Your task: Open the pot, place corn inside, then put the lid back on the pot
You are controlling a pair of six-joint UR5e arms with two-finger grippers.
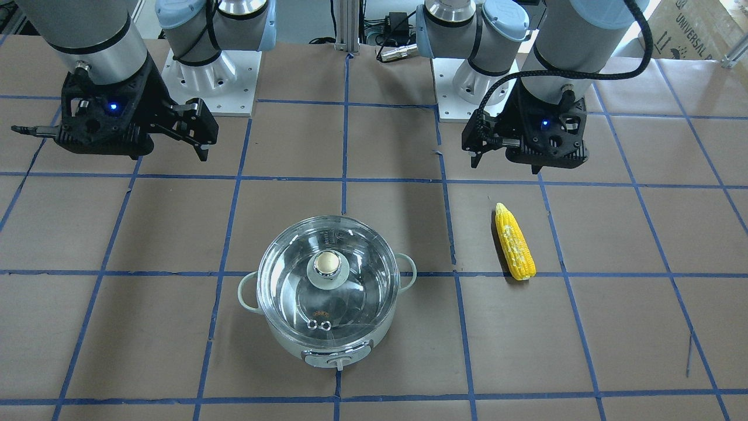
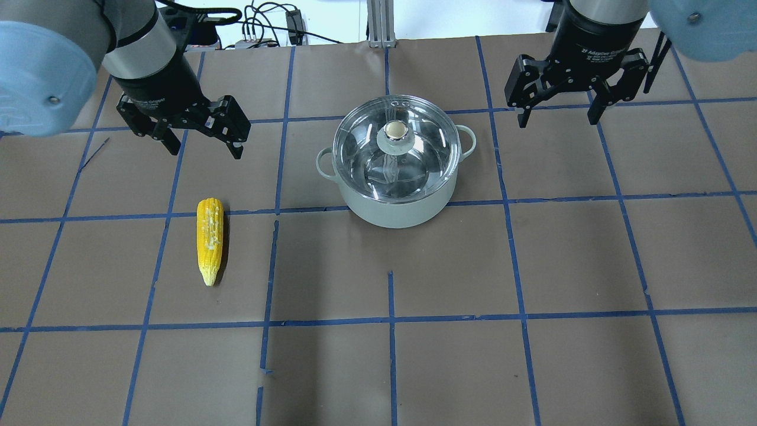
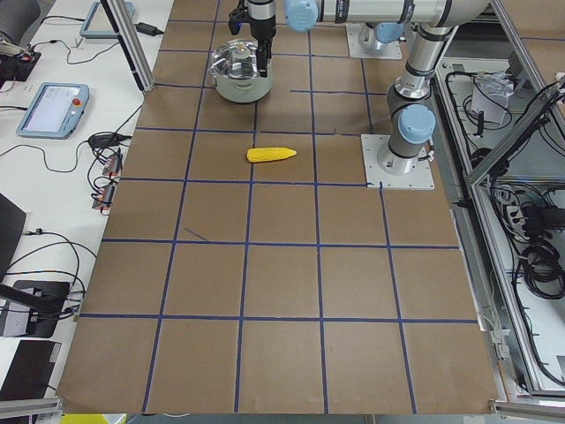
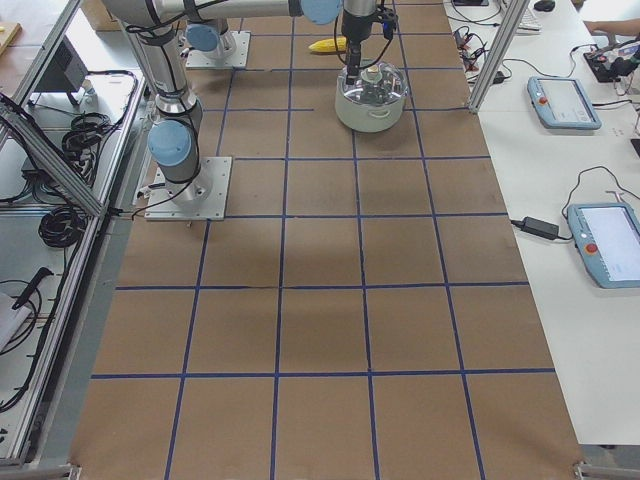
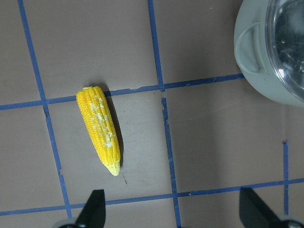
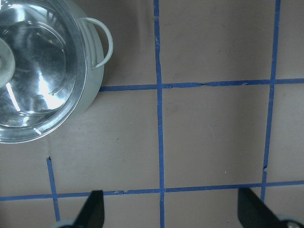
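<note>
The pot stands on the table between the arms, with the glass lid and its ball knob resting on it. The corn lies flat on the paper to the pot's left, pointed tip toward the robot. It also shows in the front view and the left wrist view. My left gripper hangs open and empty above the table. My right gripper hangs open and empty to the right of the pot. The right wrist view shows the pot's handle.
Brown paper with a blue tape grid covers the table. The arm base plates sit at the robot's side. Side benches hold teach pendants and cables.
</note>
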